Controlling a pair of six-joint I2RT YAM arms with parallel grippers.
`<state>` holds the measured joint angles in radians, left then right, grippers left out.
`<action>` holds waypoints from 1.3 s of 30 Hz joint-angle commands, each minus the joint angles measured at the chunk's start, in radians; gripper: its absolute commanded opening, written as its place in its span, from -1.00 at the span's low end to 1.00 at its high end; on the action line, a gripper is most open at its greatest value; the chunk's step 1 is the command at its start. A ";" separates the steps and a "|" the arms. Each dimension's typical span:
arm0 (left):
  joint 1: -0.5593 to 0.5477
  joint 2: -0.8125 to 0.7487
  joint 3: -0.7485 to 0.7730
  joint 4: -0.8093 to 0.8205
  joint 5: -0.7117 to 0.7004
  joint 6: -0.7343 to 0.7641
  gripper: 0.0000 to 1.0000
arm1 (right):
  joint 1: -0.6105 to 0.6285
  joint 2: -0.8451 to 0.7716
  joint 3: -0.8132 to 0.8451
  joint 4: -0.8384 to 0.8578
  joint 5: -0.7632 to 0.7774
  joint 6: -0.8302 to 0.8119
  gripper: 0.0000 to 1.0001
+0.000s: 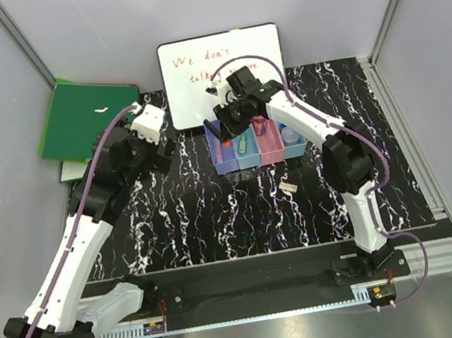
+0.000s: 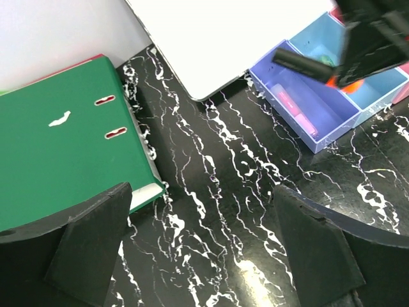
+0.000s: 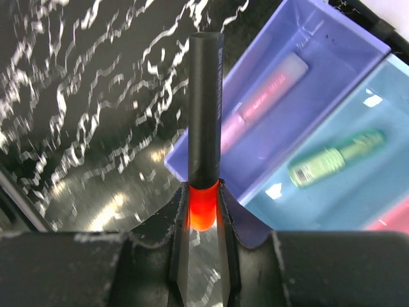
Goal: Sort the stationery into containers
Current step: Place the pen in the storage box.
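My right gripper (image 3: 203, 198) is shut on the orange end of an orange highlighter (image 3: 205, 109) with a black barrel, above the near-left edge of the purple-blue bin (image 3: 332, 57). It also shows in the top view (image 1: 227, 140). A pink highlighter (image 3: 262, 109) lies in that bin. A green highlighter (image 3: 335, 157) lies in the light blue bin (image 3: 358, 204) beside it. The row of four bins (image 1: 259, 160) stands before the whiteboard; a round blue piece (image 1: 290, 135) sits in the rightmost bin. My left gripper (image 2: 204, 236) is open and empty over bare table, left of the bins (image 1: 166, 150).
A green ring binder (image 1: 83, 119) lies at the back left and shows in the left wrist view (image 2: 57, 147). A whiteboard (image 1: 222, 70) with red writing leans on the back wall. A small white piece (image 1: 289, 187) lies on the black marbled table in front of the bins.
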<state>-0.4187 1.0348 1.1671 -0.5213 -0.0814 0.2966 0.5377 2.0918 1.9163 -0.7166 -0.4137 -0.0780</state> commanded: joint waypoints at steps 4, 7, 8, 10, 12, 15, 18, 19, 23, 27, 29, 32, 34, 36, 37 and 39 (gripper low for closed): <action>0.006 -0.024 0.002 0.044 -0.018 0.030 0.98 | 0.036 0.109 0.109 0.103 -0.013 0.225 -1.00; 0.006 -0.025 0.000 0.047 -0.014 0.030 0.98 | 0.036 0.116 0.102 0.115 -0.010 0.233 -1.00; 0.006 -0.025 0.000 0.049 -0.014 0.030 0.98 | 0.036 0.113 0.092 0.117 -0.007 0.219 -1.00; 0.006 -0.030 0.002 0.053 -0.012 0.032 0.98 | 0.033 0.108 0.079 0.118 0.007 0.219 -1.00; 0.006 -0.030 0.005 0.055 -0.009 0.032 0.98 | 0.030 0.105 0.056 0.123 0.012 0.219 -1.00; 0.006 -0.025 0.009 0.055 -0.003 0.039 0.98 | 0.024 0.091 0.024 0.131 0.021 0.231 -1.00; 0.006 -0.019 0.022 0.055 -0.004 0.044 0.98 | 0.022 0.079 -0.011 0.138 0.027 0.253 -1.00; 0.006 -0.018 0.023 0.056 -0.004 0.044 0.98 | 0.024 0.073 -0.019 0.140 0.027 0.257 -1.00; 0.006 -0.015 0.036 0.056 -0.004 0.049 0.98 | 0.024 0.060 -0.053 0.146 0.038 0.296 -1.00; 0.006 -0.019 0.026 0.056 -0.003 0.050 0.98 | 0.019 0.065 -0.042 0.149 0.068 0.300 -1.00; 0.006 -0.024 0.022 0.056 -0.003 0.053 0.98 | 0.016 0.073 -0.037 0.151 0.072 0.313 -1.00; 0.006 -0.028 0.022 0.056 -0.001 0.055 0.98 | 0.016 0.077 -0.030 0.155 0.070 0.311 -1.00; 0.006 -0.032 0.014 0.056 0.000 0.056 0.98 | 0.016 0.082 -0.026 0.155 0.079 0.313 -0.94; 0.006 -0.032 0.014 0.058 -0.001 0.058 0.98 | 0.016 0.085 -0.022 0.155 0.076 0.305 -0.72; 0.006 -0.033 0.011 0.058 -0.001 0.058 0.98 | 0.016 0.085 -0.020 0.157 0.076 0.305 -0.71; 0.006 -0.032 0.013 0.060 -0.003 0.061 0.98 | 0.016 0.088 -0.014 0.157 0.069 0.302 -0.64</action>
<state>-0.4187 1.0271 1.1675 -0.5209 -0.0830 0.3435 0.5602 2.2135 1.8603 -0.5945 -0.3553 0.2192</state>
